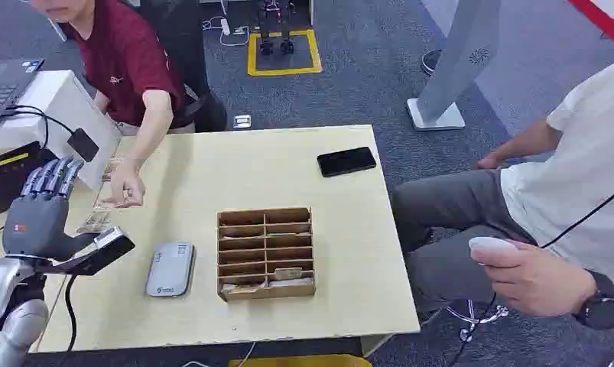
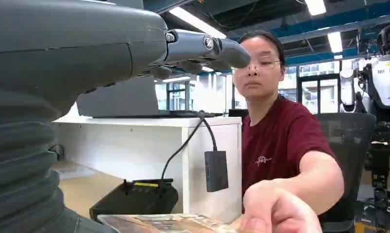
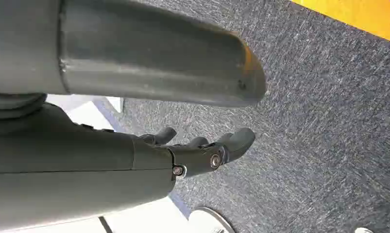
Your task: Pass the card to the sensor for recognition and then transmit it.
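My left hand (image 1: 40, 210) stands raised at the table's left edge, fingers straight and apart, holding nothing. The card (image 1: 108, 202) is held out in a person's fingers (image 1: 125, 186), just right of my fingers. The grey rounded sensor box (image 1: 170, 268) sits farther right; its marking is unreadable. My right hand (image 3: 202, 150) hangs over carpet, loosely curled, empty.

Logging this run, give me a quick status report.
Left hand raised beside table, empty. Right hand hanging over floor, empty. Card held out in a person's hand at table edge. Sensor on table, untouched.

Silver arms — grey hands, blue-grey fingers (image 1: 53, 177)
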{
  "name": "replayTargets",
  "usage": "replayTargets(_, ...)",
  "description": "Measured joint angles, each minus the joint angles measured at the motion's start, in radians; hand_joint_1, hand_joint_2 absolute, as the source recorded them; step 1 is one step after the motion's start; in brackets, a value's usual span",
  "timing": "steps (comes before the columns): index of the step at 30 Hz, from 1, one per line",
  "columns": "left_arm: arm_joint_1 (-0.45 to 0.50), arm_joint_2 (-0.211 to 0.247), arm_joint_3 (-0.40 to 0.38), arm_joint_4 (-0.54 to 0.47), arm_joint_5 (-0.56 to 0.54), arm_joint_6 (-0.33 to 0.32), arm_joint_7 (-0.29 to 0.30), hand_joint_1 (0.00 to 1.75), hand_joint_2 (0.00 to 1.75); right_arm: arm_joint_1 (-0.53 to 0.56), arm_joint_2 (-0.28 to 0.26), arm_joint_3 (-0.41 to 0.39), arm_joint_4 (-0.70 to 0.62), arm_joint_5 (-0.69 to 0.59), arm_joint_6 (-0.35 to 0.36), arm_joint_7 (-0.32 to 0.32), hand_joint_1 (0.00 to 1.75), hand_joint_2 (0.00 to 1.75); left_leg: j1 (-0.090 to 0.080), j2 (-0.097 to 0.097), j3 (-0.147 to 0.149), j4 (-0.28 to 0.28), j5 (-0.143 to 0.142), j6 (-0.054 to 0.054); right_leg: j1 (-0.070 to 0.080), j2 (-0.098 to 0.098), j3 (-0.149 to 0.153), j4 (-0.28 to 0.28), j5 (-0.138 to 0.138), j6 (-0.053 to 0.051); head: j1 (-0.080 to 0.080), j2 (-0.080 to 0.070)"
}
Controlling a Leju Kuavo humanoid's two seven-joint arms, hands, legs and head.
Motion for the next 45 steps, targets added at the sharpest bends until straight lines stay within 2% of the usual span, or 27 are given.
replayTargets(2,0.000,0.000,0.000,0.000,0.000,0.000,0.000,0.00,1.75,0.000,0.000,-0.003,0.000,0.000,0.000,0.000,0.00,0.00,0.000,0.000,0.000,0.000,0.000,0.000,0.000,0.000,0.000,0.000,0.000,0.000,0.000,0.000)
replayTargets(3,0.000,0.000,0.000,0.000,0.000,0.000,0.000,1.75,1.75,0.000,0.000,-0.005,0.000,0.000,0.000,0.000,0.00,0.00,0.000,0.000,0.000,0.000,0.000,0.000,0.000,0.000,0.000,0.000,0.000,0.000,0.000,0.000)
replayTargets(10,0.001,-0.006,0.000,0.000,0.069,-0.054,0.000,1.75,1.75,0.000,0.000,-0.011,0.000,0.000,0.000,0.000,0.00,0.00,0.000,0.000,0.000,0.000,0.000,0.000,0.000,0.000,0.000,0.000,0.000,0.000,0.000,0.000)
replayTargets(27,0.002,-0.016,0.000,0.000,0.105,-0.059,-0.004,1.75,1.75,0.000,0.000,-0.014,0.000,0.001,0.000,-0.001,0.00,0.00,0.000,0.000,0.000,0.000,0.000,0.000,0.000,0.000,0.000,0.000,0.000,0.000,0.000,0.000)
replayTargets(30,0.005,-0.023,0.000,-0.001,0.154,-0.033,-0.060,1.75,1.75,-0.001,0.000,-0.015,0.000,0.002,0.000,-0.003,0.00,0.00,0.000,0.000,0.000,0.000,0.000,0.000,0.000,0.000,0.001,0.000,0.000,0.000,0.000,0.000)
replayTargets(32,0.016,-0.028,0.005,-0.008,0.231,-0.014,-0.113,1.75,1.75,-0.001,0.000,-0.015,0.000,0.003,0.000,-0.004,0.00,0.00,0.000,0.000,0.000,0.000,0.000,0.000,0.000,0.000,0.000,0.000,0.000,0.000,0.000,0.000)
replayTargets(35,0.021,-0.057,0.026,-0.027,0.353,-0.068,-0.118,1.75,1.75,-0.002,0.000,-0.016,0.000,0.003,-0.003,-0.003,0.00,0.00,0.000,-0.001,0.000,0.000,0.000,0.000,0.000,-0.001,0.000,0.000,0.000,0.000,0.000,0.000)
replayTargets(38,0.024,-0.095,0.042,-0.052,0.479,-0.182,-0.079,1.75,1.75,-0.003,0.000,-0.021,0.000,0.003,-0.003,0.001,0.00,0.00,0.000,-0.001,0.000,0.000,0.000,0.000,0.000,-0.001,0.001,0.000,0.000,0.000,0.000,0.000)
replayTargets(43,0.030,-0.133,0.054,-0.076,0.517,-0.217,-0.066,1.75,1.75,-0.002,0.001,-0.026,0.000,0.003,-0.003,0.003,0.00,0.00,0.000,-0.001,0.000,0.000,0.000,0.000,0.000,-0.001,0.001,0.000,0.000,0.000,0.000,0.000)
replayTargets(45,0.033,-0.145,0.062,-0.079,0.601,-0.273,-0.038,1.75,1.75,-0.003,0.002,-0.032,0.000,0.003,-0.002,0.003,0.00,0.00,0.000,-0.001,0.000,0.000,0.000,0.000,0.000,-0.001,0.001,0.000,0.000,0.000,0.000,0.000)
